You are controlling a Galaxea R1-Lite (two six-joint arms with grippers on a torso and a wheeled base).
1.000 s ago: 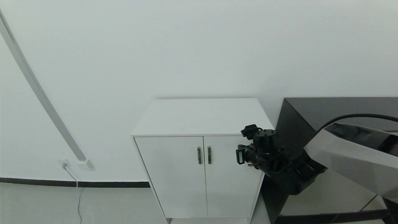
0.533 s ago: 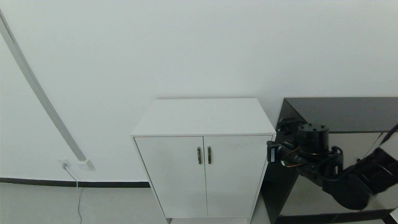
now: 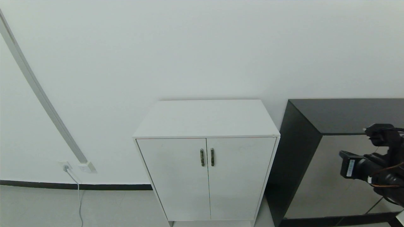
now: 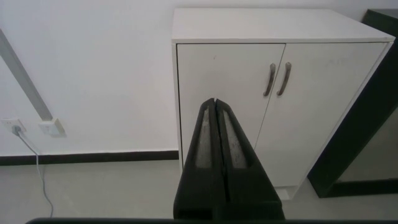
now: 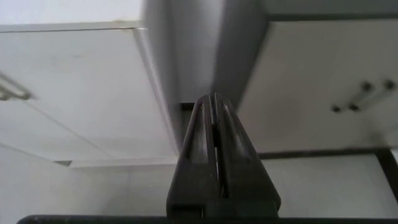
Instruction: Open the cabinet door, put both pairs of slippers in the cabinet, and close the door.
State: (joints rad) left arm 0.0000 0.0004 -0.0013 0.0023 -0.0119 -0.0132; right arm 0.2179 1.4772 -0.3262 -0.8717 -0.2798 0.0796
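Cabinet (image 3: 206, 176) shut — contents hidden — left fingers (image 4: 204, 143) and right fingers (image 5: 198, 143) pressed together, holding nothing.

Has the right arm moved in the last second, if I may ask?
Yes. The right arm swung rightward, from before the white cabinet's right door to the black cabinet beside it.

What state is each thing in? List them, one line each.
Left cabinet door, shut.
Right cabinet door, shut.
Left gripper, shut, empty.
Right gripper, shut, empty.
Plug, in the wall socket.
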